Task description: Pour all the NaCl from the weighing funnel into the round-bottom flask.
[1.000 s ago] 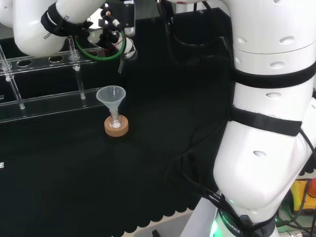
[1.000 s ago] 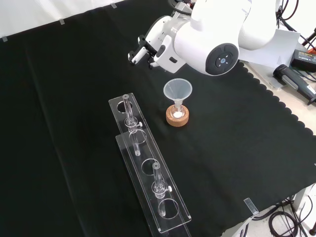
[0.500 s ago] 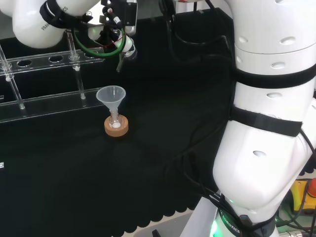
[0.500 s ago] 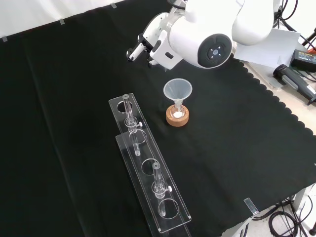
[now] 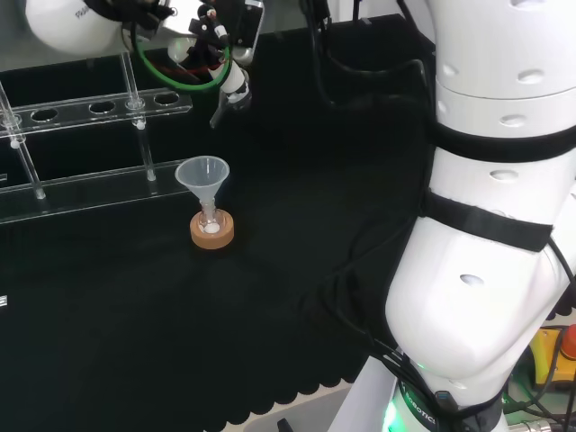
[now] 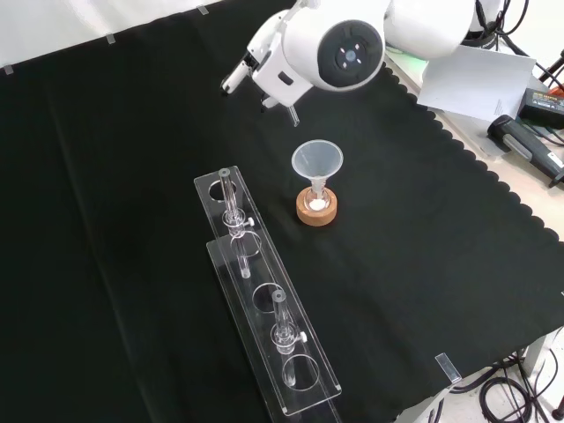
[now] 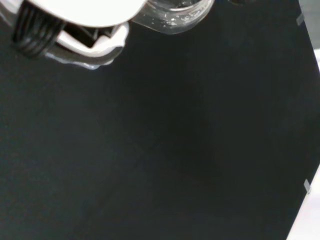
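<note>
The black cloth (image 6: 132,176) covers the bench. On it, the long clear plastic rack with round holes (image 6: 264,308) lies just left of the flask in the front view, w/ a couple of thin glass pieces standing in it. The white robot arm (image 5: 486,225) takes up the right of the head view.

Landmark: the small clear round-bottom flask (image 5: 211,227) on its cork ring stand (image 5: 212,236), w/ a clear plastic funnel (image 5: 202,173) sitting in its neck. A bit of white powder shows at the flask's bottom, prob. the NaCl, so the pour looks done or mostly done.

The black and white hand (image 5: 220,54) is up above and behind the flask in the head view, well apart from the funnel. In the front view the hand (image 6: 256,70) sits above and left of the funnel, off the cloth. A thin pale stem (image 5: 219,115) hangs down from it, likely the spout of the weighing funnel; the wrist view shows a clear glass rim (image 7: 175,12) w/ white specks close by the palm. So the hand seems to have the weighing funnel, but how far its fingers close I can't tell.

Left to do, as I judge: check whether the specks count as leftover NaCl, and if so tip again; otherwise set the weighing funnel down.
</note>
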Tool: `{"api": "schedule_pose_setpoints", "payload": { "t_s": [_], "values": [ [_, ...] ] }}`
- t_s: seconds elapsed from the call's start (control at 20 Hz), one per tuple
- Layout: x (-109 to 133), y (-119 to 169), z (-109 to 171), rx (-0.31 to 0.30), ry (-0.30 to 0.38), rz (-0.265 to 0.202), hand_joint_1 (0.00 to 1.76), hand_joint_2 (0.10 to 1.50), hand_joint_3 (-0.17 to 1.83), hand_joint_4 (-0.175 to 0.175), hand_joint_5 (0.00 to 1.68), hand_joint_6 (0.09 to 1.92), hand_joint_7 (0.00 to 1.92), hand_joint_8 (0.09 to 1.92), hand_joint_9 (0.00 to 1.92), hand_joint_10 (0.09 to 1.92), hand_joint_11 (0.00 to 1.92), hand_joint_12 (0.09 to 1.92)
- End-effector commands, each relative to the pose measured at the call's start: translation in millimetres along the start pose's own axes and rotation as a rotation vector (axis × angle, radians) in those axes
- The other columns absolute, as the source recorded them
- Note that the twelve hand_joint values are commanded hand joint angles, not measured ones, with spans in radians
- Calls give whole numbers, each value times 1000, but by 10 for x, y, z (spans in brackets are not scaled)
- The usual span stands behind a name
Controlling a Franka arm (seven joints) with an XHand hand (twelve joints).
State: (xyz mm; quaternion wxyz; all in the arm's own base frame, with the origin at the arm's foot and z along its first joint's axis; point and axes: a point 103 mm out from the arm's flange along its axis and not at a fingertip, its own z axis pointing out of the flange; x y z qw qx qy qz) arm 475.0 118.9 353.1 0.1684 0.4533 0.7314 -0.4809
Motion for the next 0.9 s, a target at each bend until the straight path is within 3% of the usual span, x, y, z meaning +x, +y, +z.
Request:
{"api": "schedule_pose_setpoints", "payload": {
  "t_s": [0.05,0.45,0.65,0.9],
  "values": [
    [-25,-46,52,-9,27,38,1124,544,868,175,1284,748,1729,249,1491,333,291,1452],
    [-46,-116,169,-35,4,29,1124,544,869,175,1283,750,1731,245,1492,330,293,1449],
    [-40,-95,14,-51,3,42,1124,544,870,175,1282,752,1732,243,1491,329,293,1448],
    [-52,-119,18,-57,3,40,1124,543,871,175,1282,753,1733,240,1491,327,292,1447]
  ]
}}
